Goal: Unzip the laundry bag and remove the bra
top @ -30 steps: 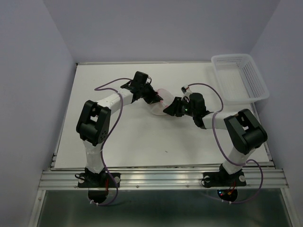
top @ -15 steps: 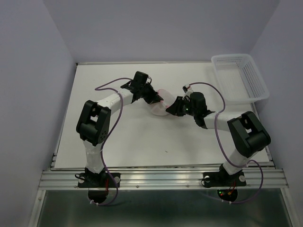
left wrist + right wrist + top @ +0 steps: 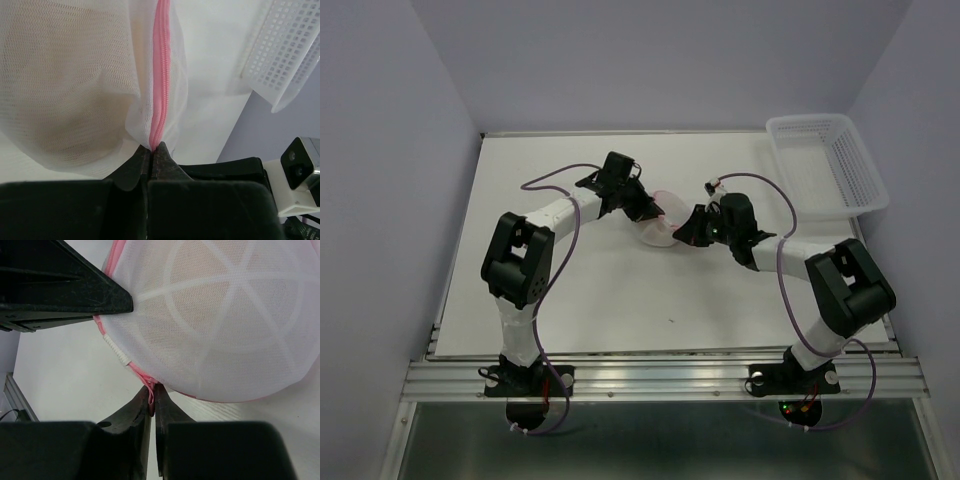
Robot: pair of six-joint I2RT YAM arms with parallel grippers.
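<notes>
Within right hand, laundry bag rim

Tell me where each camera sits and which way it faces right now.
Top external: above and behind the bases, looking down on the table; both arms show.
Left wrist: looks along the left fingers, shut on the zipper of the laundry bag.
Right wrist: looks along the right fingers, pinching the bag's pink rim.
Shared: all show the bag; left wrist and top, the basket.
</notes>
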